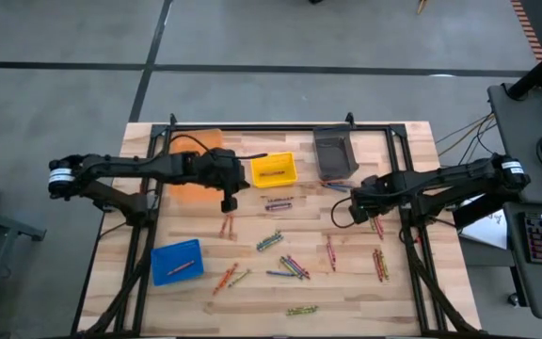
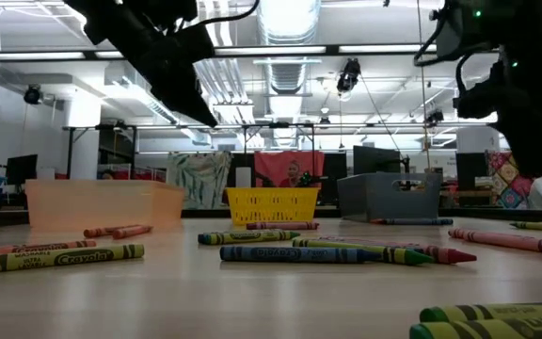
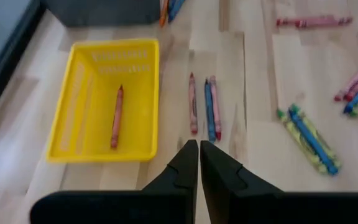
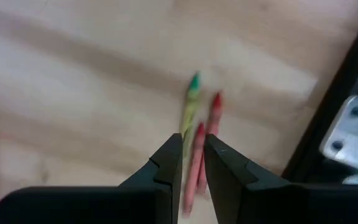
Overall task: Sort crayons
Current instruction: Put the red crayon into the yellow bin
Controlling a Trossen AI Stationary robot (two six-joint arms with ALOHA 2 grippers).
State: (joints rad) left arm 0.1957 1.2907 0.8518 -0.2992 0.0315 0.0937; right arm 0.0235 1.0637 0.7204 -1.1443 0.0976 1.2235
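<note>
Many crayons lie loose on the wooden table, among them a red, blue and red row [image 3: 205, 112], which also shows in the high view [image 1: 278, 202]. My left gripper [image 3: 199, 146] is shut and empty. It hovers over the table just in front of the yellow bin [image 1: 273, 169] and short of that row, and shows in the high view [image 1: 229, 201]. My right gripper [image 4: 192, 144] stands a little open above an olive-green crayon [image 4: 191, 102] and two red crayons [image 4: 211, 121] lying by the frame rail. It shows in the high view [image 1: 367, 205]. One red crayon shows in the gap between the fingers, on the table.
An orange bin [image 1: 196, 168], a grey bin [image 1: 335, 153] and a blue bin [image 1: 177, 261] stand on the table. The yellow bin [image 3: 86, 143] holds one reddish crayon [image 3: 116, 116], and the blue bin holds one too. A black frame rail [image 4: 347, 81] runs close beside the right gripper.
</note>
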